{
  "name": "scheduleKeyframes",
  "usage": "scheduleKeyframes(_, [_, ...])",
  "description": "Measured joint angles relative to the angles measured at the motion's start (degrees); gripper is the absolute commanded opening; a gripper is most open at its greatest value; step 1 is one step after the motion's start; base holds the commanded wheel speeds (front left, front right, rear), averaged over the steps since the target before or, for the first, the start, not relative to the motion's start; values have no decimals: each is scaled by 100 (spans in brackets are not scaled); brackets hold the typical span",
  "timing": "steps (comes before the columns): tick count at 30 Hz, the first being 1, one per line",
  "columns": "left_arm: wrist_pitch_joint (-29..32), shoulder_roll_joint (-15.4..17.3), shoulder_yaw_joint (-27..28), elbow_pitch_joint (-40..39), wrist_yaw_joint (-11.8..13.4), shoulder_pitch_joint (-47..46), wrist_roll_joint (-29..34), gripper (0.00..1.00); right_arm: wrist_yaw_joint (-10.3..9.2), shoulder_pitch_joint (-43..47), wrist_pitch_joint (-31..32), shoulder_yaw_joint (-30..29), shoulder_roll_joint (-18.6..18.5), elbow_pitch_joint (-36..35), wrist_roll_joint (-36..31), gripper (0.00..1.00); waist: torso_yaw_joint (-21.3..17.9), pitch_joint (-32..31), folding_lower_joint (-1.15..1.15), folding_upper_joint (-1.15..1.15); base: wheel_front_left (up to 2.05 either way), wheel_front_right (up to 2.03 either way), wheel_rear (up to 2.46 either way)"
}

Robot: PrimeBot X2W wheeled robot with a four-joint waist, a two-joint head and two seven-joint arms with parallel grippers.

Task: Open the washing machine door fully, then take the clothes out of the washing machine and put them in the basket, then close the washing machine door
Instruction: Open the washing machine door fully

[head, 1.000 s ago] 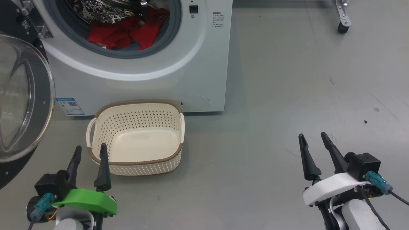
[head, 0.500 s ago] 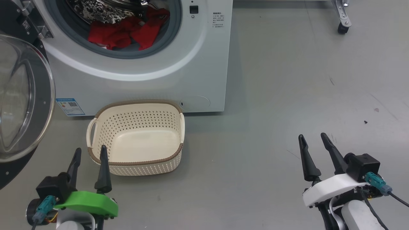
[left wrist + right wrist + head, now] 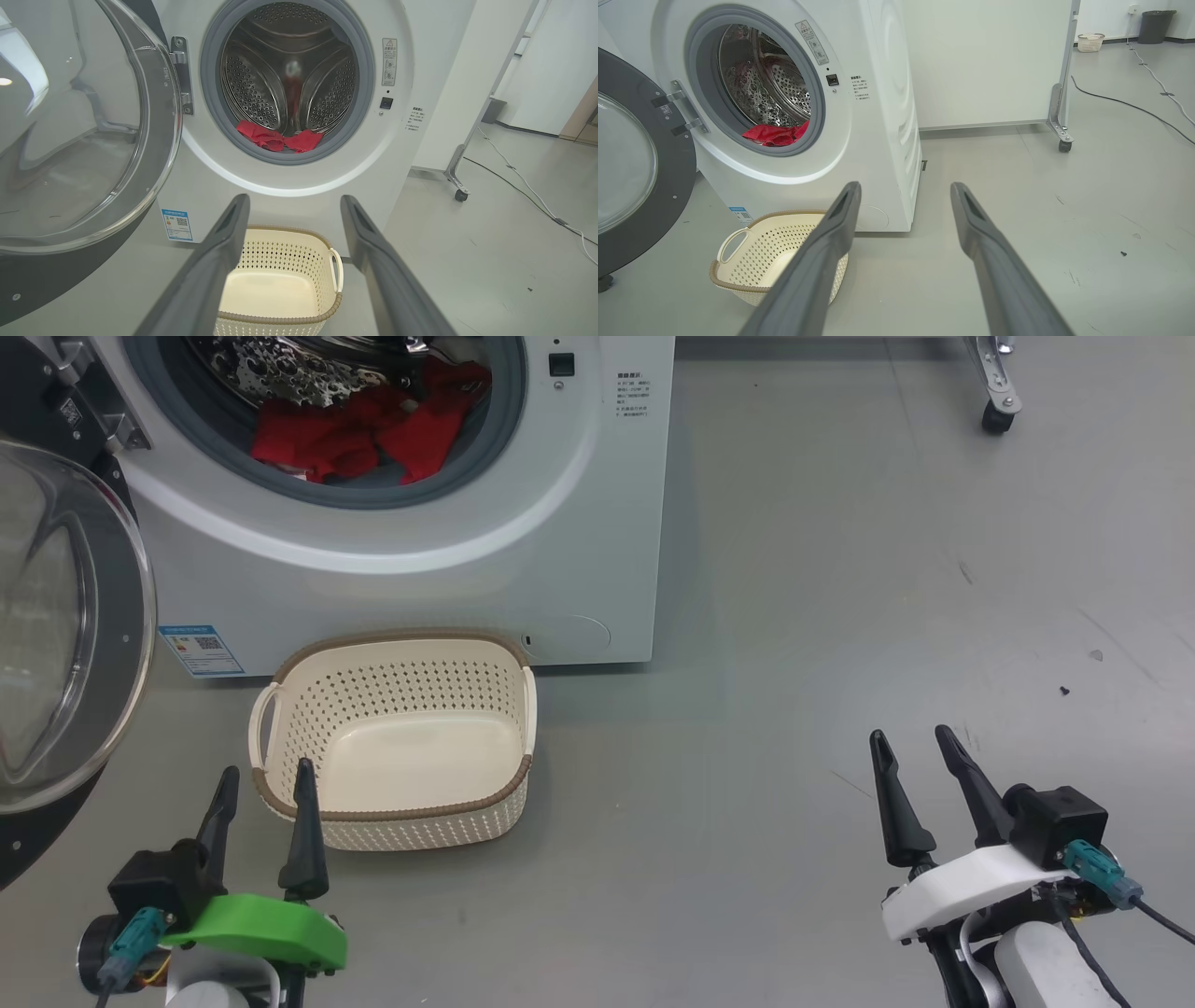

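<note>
Open wide at left: washing machine door (image 3: 56,616). Red clothes (image 3: 355,434) heaped low in washing machine (image 3: 560,523) drum. Cream basket (image 3: 401,691) empty, upright, on floor just before it.

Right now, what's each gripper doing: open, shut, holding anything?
Left gripper: open, holding nothing.
Right gripper: open, holding nothing.

The grey floor (image 3: 794,616) was smooth, with a few faint scuff marks. The white washing machine (image 3: 420,588) stood on it, and the cream basket (image 3: 420,826) sat on the floor just in front of the machine. To the right, a caster (image 3: 995,418) of a metal frame rested on the floor, a dark cable (image 3: 1139,108) lay across it, and a small dark speck (image 3: 1063,690) lay well apart.
</note>
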Motion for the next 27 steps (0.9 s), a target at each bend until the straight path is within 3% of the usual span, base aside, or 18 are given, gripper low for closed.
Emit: scheduleKeyframes(27, [0,-20,-74,-23,-11,81,-4,100,2,4,0,16,15,43,-51,100,-35,-51,0,0,0,0,0])
